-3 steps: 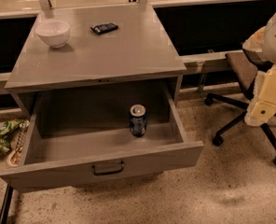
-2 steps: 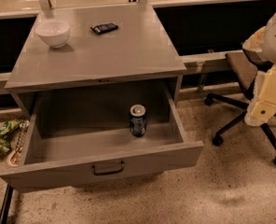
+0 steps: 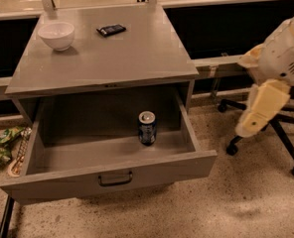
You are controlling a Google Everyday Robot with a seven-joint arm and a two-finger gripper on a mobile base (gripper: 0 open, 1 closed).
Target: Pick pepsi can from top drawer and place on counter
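The pepsi can (image 3: 147, 128), dark blue with a silver top, stands upright in the open top drawer (image 3: 107, 180), right of the middle of its floor. The drawer is pulled far out and has a dark handle (image 3: 115, 178) on its front panel. The grey counter (image 3: 112, 53) lies above and behind it. The cream-coloured gripper of my arm (image 3: 266, 103) shows at the right edge, well to the right of the drawer and above the floor. My gripper is open.
A white bowl (image 3: 56, 34) and a flat black packet (image 3: 111, 29) lie on the counter's back part. An office chair base (image 3: 266, 128) stands on the floor at the right, behind the arm. Green wrappers (image 3: 5, 143) lie on the floor at the left.
My arm has shifted a little to the left, towards the drawer. The can, the drawer and the things on the counter have not moved.
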